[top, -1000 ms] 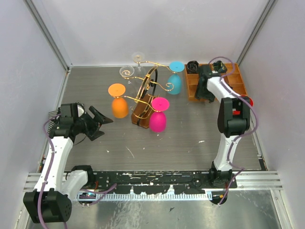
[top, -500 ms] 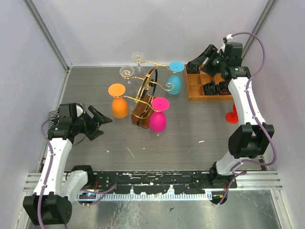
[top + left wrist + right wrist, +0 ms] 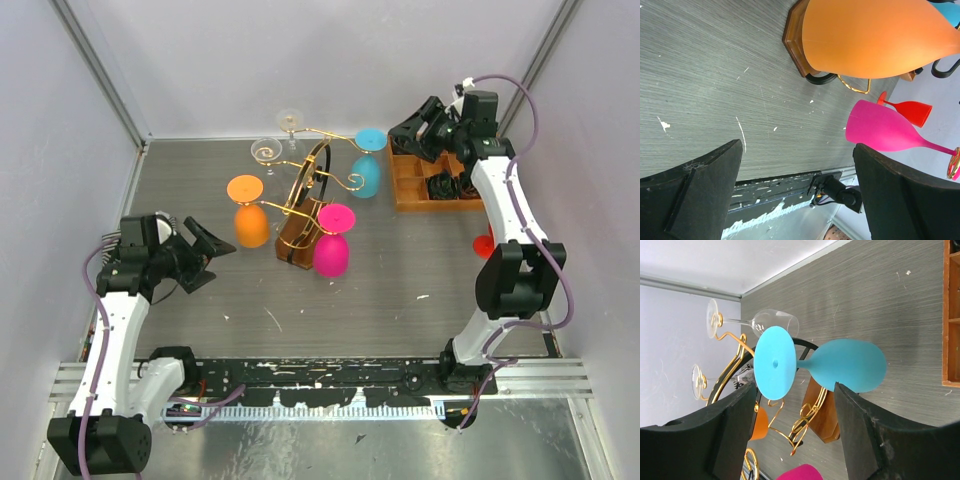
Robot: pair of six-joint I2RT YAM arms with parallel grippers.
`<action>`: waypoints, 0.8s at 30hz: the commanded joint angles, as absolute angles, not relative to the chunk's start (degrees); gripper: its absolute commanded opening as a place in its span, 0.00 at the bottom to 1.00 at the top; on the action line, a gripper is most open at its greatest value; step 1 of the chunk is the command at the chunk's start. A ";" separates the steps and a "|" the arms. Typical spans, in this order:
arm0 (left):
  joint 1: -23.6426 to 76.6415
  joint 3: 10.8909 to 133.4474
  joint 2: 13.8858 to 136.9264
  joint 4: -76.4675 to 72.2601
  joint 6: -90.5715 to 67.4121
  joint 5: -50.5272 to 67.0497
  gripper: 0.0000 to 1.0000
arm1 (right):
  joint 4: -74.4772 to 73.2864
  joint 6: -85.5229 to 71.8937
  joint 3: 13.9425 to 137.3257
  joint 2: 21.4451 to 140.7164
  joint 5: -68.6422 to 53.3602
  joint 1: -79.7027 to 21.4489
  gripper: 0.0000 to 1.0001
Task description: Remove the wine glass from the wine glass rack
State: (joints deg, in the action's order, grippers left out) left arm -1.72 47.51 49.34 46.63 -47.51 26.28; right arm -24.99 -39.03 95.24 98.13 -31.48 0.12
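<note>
From above, the right claw (image 3: 408, 137), up off the orange tray (image 3: 400, 190) where it sat a second ago, faces the blue wine glass (image 3: 368, 172) hanging on the wine glass rack (image 3: 305, 205). Left wrist: the left claw (image 3: 797, 147) gapes empty near the orange glass (image 3: 875, 37); a nudge could topple the rack. Right wrist: the right claw is released and empty; a crooked approach could knock the blue wine glass loose.

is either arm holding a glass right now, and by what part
Nothing is held. The left gripper is open and empty near the orange glass; the right gripper is open, short of the blue glass.
</note>
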 commanded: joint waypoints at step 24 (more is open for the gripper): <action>-1.67 48.16 48.93 46.26 -47.20 28.56 0.99 | -17.51 -43.47 97.00 99.93 -33.31 -3.24 0.01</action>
